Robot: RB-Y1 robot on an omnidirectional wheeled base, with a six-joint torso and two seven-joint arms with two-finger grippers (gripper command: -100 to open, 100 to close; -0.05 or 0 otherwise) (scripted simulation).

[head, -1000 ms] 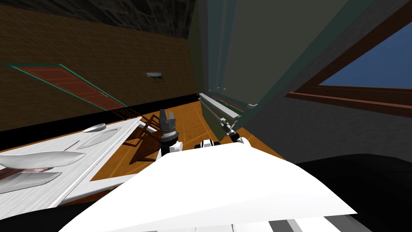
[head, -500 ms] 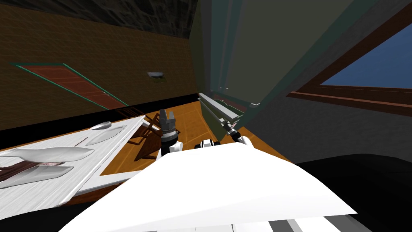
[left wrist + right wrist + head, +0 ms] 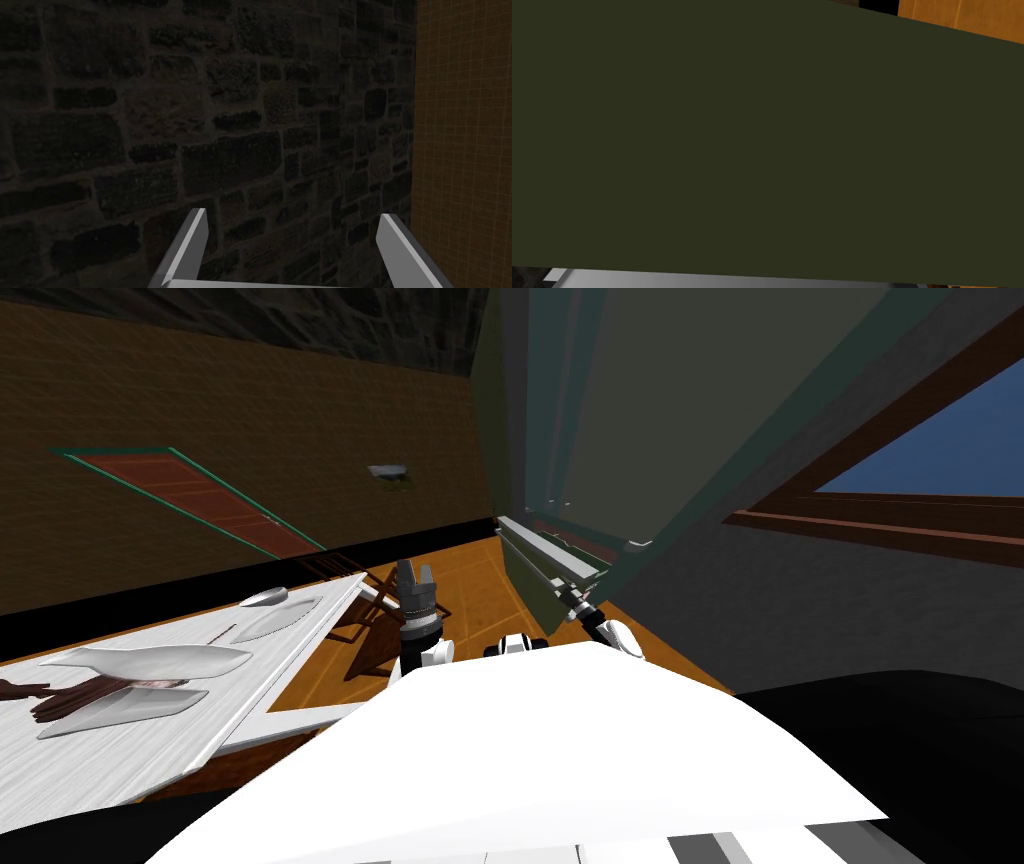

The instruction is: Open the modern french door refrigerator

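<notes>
Right arm at the dark olive refrigerator (image 3: 620, 418); the view has shifted since a second ago.
The refrigerator rises tall ahead and to the right. The white table (image 3: 120, 758) now sits further into the picture, so my camera has moved, not the things. The right gripper (image 3: 572, 600) lies at the near end of the refrigerator's low light grey bar (image 3: 540, 550), seemingly touching it; I cannot tell its grip. The left gripper (image 3: 416, 576) stands well apart from the refrigerator, blades spread.

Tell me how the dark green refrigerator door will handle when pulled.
The refrigerator door is a tall, flat, dark green panel, so it will likely stay stiff and swing rather than flex. It towers over the right gripper, so it probably feels heavy. Its face looks smooth and plain, so likely slippery to a flat push.
</notes>
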